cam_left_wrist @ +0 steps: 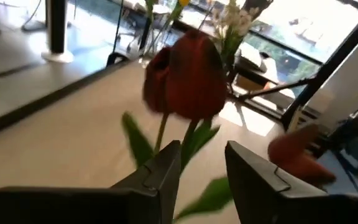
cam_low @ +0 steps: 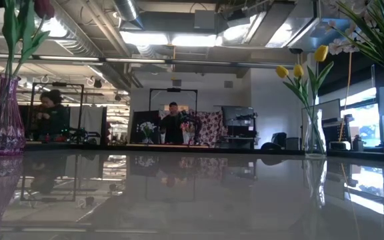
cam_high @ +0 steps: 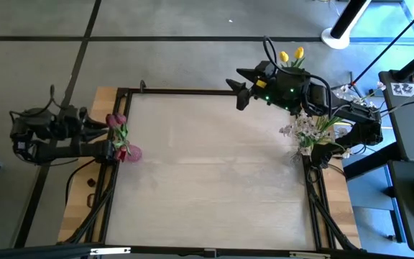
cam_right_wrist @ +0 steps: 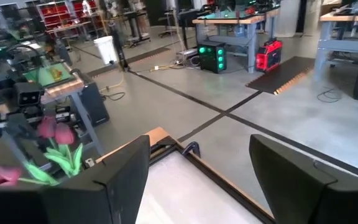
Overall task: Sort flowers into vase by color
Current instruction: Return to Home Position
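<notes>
Dark red tulips (cam_high: 116, 121) stand with their stems in a pink vase (cam_high: 131, 153) at the table's left edge; the low view shows this vase (cam_low: 1, 122) too. My left gripper (cam_left_wrist: 204, 149) is open just behind one red tulip head (cam_left_wrist: 188, 74), and that tulip's green stem (cam_left_wrist: 191, 138) runs down by the gap between the fingers. Yellow tulips (cam_high: 291, 56) stand in a clear vase (cam_low: 312, 137) at the far right. White blossom sprays (cam_high: 304, 131) fill another vase at the right edge. My right gripper (cam_high: 241, 92) hovers open over the far edge, holding nothing.
The table (cam_high: 214, 180) has a pale glossy top inside a dark frame (cam_high: 185, 91), with wooden strips along both sides. The three vases stand near its left and right edges. People (cam_low: 173, 123) and workbenches show in the room beyond the far edge.
</notes>
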Robot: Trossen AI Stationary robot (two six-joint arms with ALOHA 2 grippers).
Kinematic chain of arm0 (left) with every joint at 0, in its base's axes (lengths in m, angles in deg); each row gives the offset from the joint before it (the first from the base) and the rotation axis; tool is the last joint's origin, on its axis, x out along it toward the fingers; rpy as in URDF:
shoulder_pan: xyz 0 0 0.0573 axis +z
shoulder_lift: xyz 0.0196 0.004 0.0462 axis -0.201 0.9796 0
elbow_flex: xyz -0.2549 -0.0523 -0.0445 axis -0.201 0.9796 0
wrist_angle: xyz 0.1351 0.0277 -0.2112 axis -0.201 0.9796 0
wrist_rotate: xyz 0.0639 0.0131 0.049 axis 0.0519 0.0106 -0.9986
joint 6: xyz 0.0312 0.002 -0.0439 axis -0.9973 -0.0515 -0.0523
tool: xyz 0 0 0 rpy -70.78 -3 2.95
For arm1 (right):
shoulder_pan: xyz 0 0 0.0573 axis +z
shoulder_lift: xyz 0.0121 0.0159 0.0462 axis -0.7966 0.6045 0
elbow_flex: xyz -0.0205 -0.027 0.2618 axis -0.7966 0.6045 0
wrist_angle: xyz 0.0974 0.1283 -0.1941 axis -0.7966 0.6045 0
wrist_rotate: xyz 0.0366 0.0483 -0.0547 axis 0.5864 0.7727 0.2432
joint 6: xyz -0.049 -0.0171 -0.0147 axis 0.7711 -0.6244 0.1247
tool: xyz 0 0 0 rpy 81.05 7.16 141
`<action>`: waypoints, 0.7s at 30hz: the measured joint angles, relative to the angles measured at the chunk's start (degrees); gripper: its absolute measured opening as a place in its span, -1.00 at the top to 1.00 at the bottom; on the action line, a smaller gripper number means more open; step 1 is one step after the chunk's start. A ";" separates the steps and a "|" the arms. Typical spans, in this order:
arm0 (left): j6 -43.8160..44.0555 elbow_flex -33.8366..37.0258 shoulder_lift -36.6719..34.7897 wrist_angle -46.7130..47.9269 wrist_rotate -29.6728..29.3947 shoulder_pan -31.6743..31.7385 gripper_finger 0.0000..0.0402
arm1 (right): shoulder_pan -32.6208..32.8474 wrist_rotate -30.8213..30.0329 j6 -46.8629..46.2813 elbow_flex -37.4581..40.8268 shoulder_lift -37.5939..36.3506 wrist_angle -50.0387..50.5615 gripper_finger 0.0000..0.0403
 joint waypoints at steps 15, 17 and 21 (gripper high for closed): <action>6.33 -3.94 0.00 6.96 -0.94 0.00 0.38 | 0.03 15.72 4.48 0.00 0.00 -1.88 -0.36; 7.76 -3.94 0.00 4.33 -2.68 0.00 0.38 | -0.01 15.63 4.74 0.00 0.00 -3.04 -0.36; 6.37 -3.94 0.00 -1.93 2.02 -0.01 0.38 | -0.47 12.52 7.64 0.00 -0.11 -6.53 -0.36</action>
